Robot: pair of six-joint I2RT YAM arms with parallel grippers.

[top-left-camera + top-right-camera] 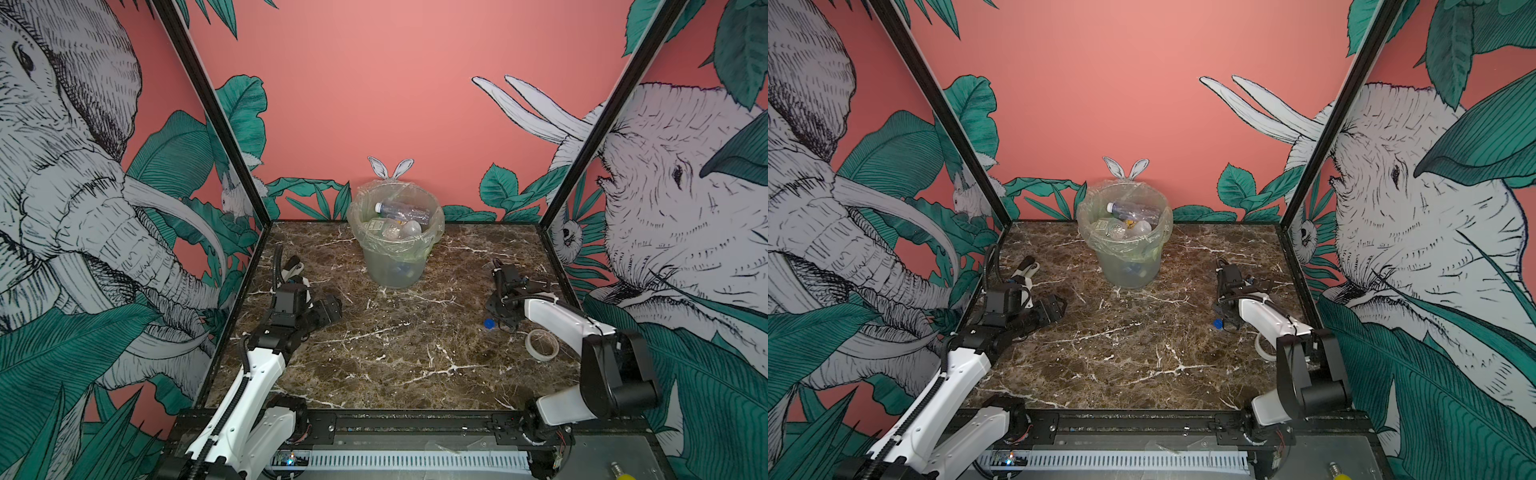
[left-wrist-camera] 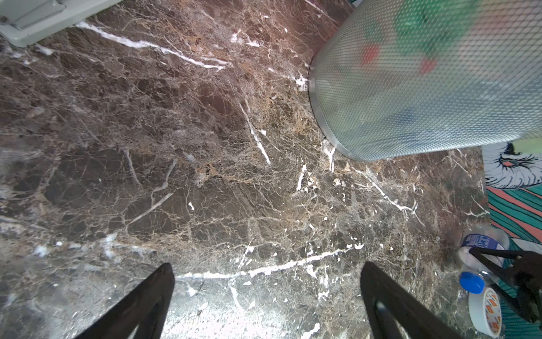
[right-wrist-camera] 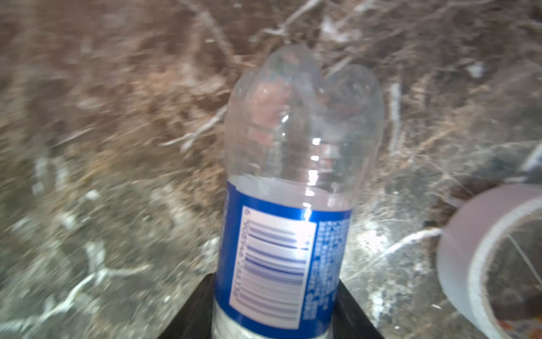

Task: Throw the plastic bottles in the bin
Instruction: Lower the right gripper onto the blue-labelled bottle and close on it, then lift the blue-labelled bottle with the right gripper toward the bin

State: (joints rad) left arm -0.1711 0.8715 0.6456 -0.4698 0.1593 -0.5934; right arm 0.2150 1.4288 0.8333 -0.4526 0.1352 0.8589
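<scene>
"Right wrist view puts the clear bottle [image 3: 293, 141] dead centre. Has the right gripper [image 3: 275, 281] got it?" asks Ana.

"I'd say so," says Ben. "Its jaws sit narrowed against both sides of the blue label band, with the lobed base sticking out ahead. Whether the bottle is off the worktop [image 1: 395, 357] I cannot tell, because the marble behind it is blurred."

"Where on the worktop is that?"

"Near the right edge, about halfway between front and back. In a top view only the blue cap [image 1: 489, 323] peeks out from under the arm, and a roll of tape [image 1: 541, 344] lies near it, toward the front right corner. The bin [image 1: 392, 266] stands at the middle of the back edge, well apart, and several bottles [image 1: 402, 210] already lie inside it."

"And the left gripper [image 2: 266, 265]?"

"Spread wide and holding nothing, over bare marble toward the left edge, with the bin's wall ahead of it."

"How will the bottle behave?"

"It looks empty, so I'd expect it to be very light, thin-walled and springy. Squeeze hard and it dents. Squeeze softly and the smooth round side may slide or swivel. The label band is a sound place to hold, close to the middle, where it should balance. The tapered neck or the base would slip out more easily. It is not fragile, so a drop over the bin's rim should do no harm."
</scene>
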